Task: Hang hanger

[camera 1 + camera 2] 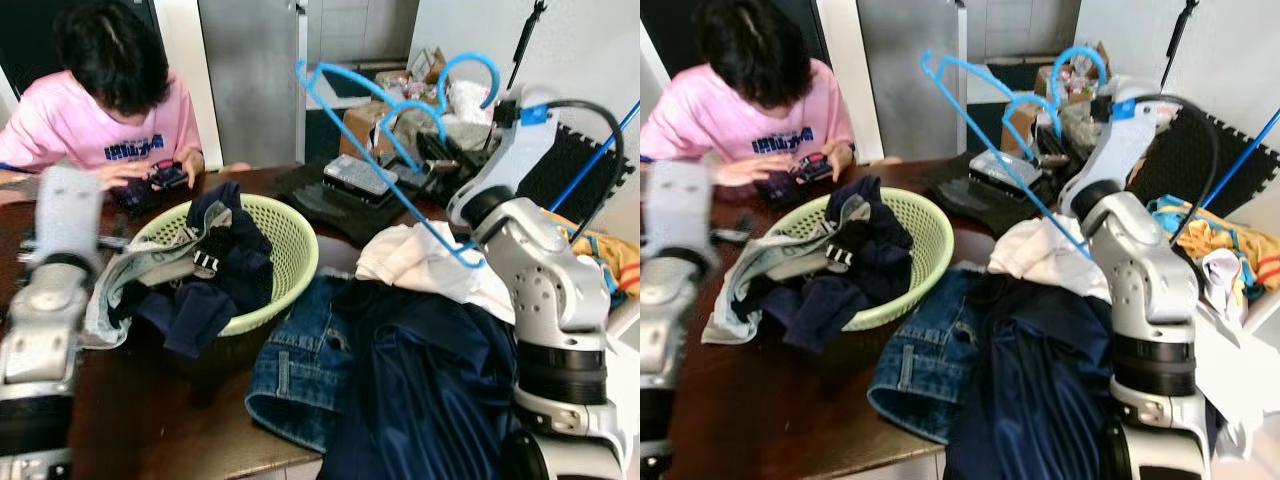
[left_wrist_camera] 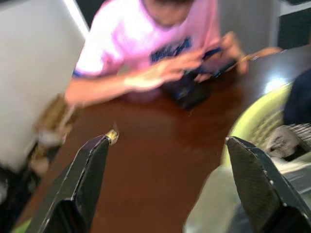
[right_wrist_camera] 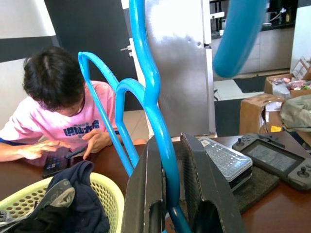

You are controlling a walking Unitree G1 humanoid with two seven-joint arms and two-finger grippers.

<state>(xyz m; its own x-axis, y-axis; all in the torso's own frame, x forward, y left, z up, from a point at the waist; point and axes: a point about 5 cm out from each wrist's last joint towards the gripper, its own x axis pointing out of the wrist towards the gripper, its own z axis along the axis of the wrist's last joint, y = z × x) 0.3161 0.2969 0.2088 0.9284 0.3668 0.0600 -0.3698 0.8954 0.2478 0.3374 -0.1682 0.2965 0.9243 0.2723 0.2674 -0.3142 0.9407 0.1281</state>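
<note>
My right gripper (image 3: 170, 145) is shut on a blue plastic hanger (image 3: 151, 87) and holds it up over the right side of the table. The hanger's hook (image 1: 468, 58) points up and away. Its long bar slants down toward my right arm (image 1: 540, 260). My left gripper (image 2: 170, 160) is open with nothing between its fingers. It hovers over the brown table (image 2: 160, 136) beside the green basket (image 1: 295, 235). My left arm (image 1: 50, 290) looks blurred at the left.
The basket holds dark clothes. Jeans (image 1: 300, 365), a navy garment (image 1: 440, 380) and a white cloth (image 1: 420, 265) lie on the table's near right. A person in a pink shirt (image 1: 90, 120) sits across the table. Boxes and devices (image 1: 360, 178) crowd the far right.
</note>
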